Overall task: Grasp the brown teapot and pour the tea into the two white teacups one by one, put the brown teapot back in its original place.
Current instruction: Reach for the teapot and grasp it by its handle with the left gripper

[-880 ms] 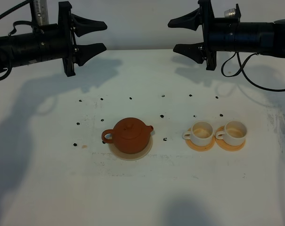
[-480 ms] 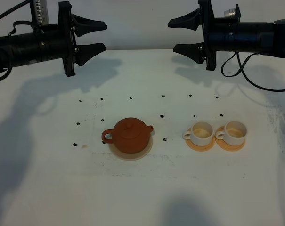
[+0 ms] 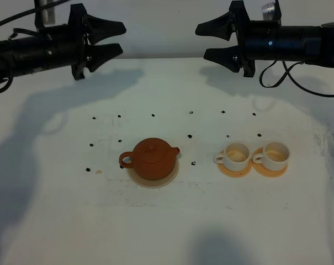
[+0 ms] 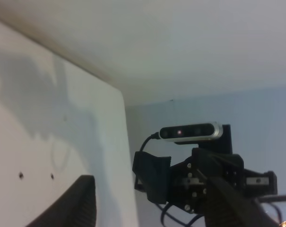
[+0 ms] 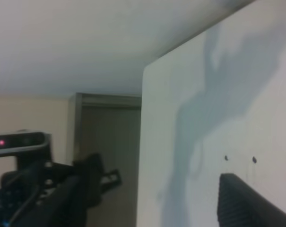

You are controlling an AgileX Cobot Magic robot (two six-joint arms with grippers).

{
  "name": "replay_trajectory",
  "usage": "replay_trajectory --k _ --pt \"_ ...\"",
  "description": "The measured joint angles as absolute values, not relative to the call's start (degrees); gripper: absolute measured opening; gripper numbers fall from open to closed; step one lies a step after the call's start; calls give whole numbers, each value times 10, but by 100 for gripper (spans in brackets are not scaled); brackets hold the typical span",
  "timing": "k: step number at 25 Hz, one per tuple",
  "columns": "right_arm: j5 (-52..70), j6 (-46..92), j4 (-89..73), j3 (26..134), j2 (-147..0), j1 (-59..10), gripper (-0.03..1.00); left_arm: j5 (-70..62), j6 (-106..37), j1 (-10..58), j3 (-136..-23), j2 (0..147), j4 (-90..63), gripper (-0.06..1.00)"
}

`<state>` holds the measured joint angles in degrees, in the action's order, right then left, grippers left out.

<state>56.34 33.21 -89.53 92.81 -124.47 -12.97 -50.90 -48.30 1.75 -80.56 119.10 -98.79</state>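
Note:
The brown teapot sits on its pale beige disc a little left of the table's middle, spout to the right and loop handle to the left. To its right the two white teacups stand side by side on orange-tan coasters, handles to the left. My left gripper hangs open high over the back left of the table, far from the teapot. Opposite it at the back right my right gripper is open too. Each wrist view shows dark fingers, the other arm, wall and bare table.
Small black marks dot the white table behind and beside the teapot. The two grippers point at each other across a gap over the table's back edge. Cables hang from the right arm.
Both arms have shifted slightly upward at the back, the left more than the right. The teapot and cups have not moved.

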Motion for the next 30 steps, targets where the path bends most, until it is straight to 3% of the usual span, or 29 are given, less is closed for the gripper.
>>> replay_trajectory --k 6,13,19,30 --pt "553 361 -857 943 -1222 -130 57 -491 -572 17 -806 1139 -951 49" --pt "486 328 -686 955 -1155 -130 57 -432 -585 17 -806 1052 -772 49" --pt "459 263 -509 955 -1084 -130 57 -417 -557 27 -806 975 -643 46" --pt "475 118 -192 955 -944 -164 54 -416 -385 128 -806 863 -337 41"
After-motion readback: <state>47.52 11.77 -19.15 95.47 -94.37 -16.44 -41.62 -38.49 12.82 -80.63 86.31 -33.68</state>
